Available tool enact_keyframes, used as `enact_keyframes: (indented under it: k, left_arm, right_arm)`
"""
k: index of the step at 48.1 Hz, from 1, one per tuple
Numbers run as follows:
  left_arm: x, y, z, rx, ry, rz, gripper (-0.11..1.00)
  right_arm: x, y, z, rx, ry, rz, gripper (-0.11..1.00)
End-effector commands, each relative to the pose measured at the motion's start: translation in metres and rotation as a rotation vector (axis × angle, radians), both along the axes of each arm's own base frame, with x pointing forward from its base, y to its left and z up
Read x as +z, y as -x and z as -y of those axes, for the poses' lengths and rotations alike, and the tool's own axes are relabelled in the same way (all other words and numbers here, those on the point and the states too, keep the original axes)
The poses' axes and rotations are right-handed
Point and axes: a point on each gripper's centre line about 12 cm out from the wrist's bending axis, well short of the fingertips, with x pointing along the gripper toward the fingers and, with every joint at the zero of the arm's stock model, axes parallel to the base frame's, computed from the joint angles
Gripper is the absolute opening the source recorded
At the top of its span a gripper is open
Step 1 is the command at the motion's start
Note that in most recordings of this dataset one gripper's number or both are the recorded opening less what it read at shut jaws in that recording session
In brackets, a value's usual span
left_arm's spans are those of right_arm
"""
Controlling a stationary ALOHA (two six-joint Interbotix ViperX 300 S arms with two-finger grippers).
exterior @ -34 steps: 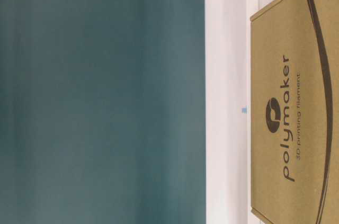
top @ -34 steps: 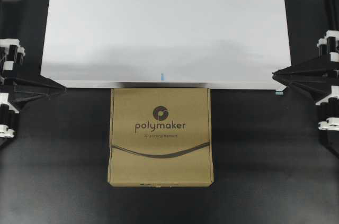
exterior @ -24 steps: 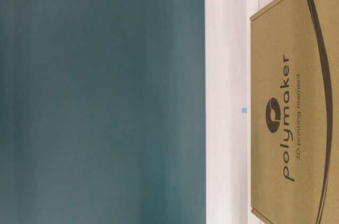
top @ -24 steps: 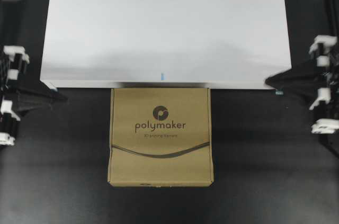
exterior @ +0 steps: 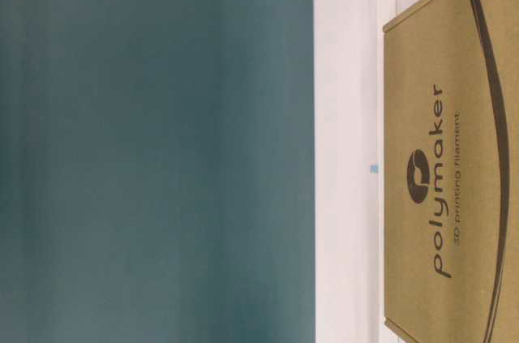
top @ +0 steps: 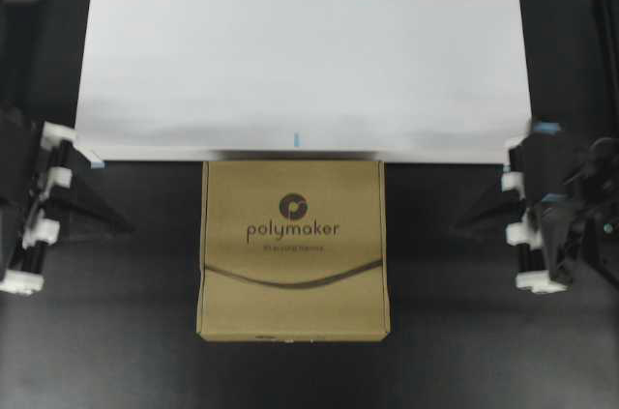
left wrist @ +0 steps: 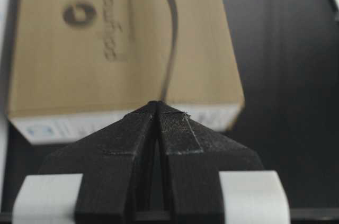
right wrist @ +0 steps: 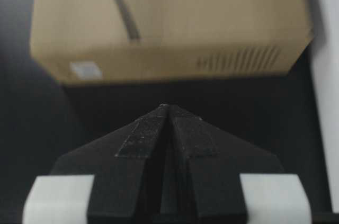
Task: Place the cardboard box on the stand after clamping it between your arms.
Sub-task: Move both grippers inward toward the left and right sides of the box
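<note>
The cardboard box (top: 293,249) top reads "polymaker" in dark lowercase letters beneath a round dark logo, with a smaller line, "3D printing filament", printed just under it.

one cardboard box (top: 293,249), one stand (top: 305,71), two grippers, left gripper (top: 121,225), right gripper (top: 462,225)

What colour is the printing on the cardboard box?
Dark, near-black logo, lettering and curved line on the brown cardboard box; clearest in the overhead view.
</note>
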Motion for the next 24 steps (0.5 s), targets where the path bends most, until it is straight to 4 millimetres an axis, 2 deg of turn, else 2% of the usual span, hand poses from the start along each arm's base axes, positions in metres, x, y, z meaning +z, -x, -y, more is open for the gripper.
enact_keyframes:
  k: [1,8,14,18,21,24]
  left_arm:
    - [-0.001,-0.008,0.005,-0.002,0.013,-0.050,0.00]
    - [-0.025,-0.016,0.005,0.025,0.021,-0.209,0.01]
    - [-0.041,-0.026,0.007,0.029,0.009,-0.286,0.05]
    - [-0.052,-0.031,0.008,0.030,0.001,-0.333,0.19]
    - [-0.061,-0.033,0.008,0.033,-0.003,-0.368,0.34]
    - [-0.069,-0.034,0.009,0.031,-0.009,-0.393,0.55]
  right_arm:
    - [-0.004,-0.007,-0.009,0.025,0.000,-0.061,0.00]
    - [-0.016,-0.013,-0.011,0.029,0.014,-0.144,0.04]
    - [-0.025,-0.016,-0.013,0.031,0.022,-0.189,0.21]
    - [-0.035,-0.019,-0.013,0.030,0.029,-0.224,0.40]
    - [-0.042,-0.022,-0.014,0.031,0.033,-0.242,0.56]
    - [-0.049,-0.025,-0.014,0.032,0.039,-0.258,0.69]
